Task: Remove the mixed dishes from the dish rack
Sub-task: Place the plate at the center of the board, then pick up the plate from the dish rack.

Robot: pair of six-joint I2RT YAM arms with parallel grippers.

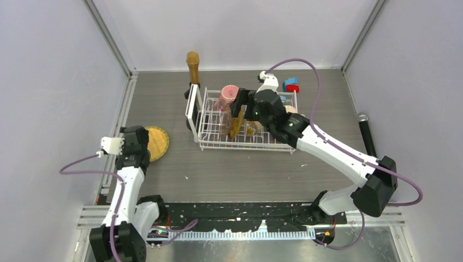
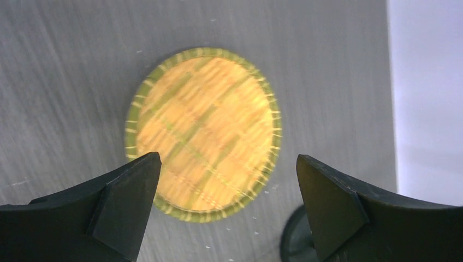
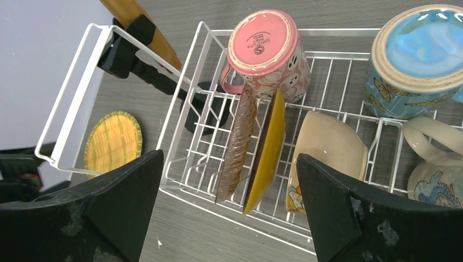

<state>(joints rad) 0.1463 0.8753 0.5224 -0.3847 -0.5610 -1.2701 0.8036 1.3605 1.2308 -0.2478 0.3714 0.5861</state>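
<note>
Two dishes on edge, close together, inside white wire dish rack (image 3: 338,33): brown textured plate (image 3: 237,144), golden-yellow plate (image 3: 267,150). Right gripper (image 3: 226,174) wide open above them. Risk: pinching both, or knocking inverted pink mug (image 3: 267,49) beside. Left gripper (image 2: 229,169) wide, empty, over woven yellow plate (image 2: 202,131) left of rack.

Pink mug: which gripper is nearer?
Right. The right gripper hangs above the dish rack beside the pink mug; the left gripper is over the tan plate lying outside it.

Robot lab enclosure, plain pale walls (image 1: 49,82), aluminium frame rails (image 1: 109,38), grey tabletop (image 1: 245,169), bolted arms (image 1: 333,153)
</note>
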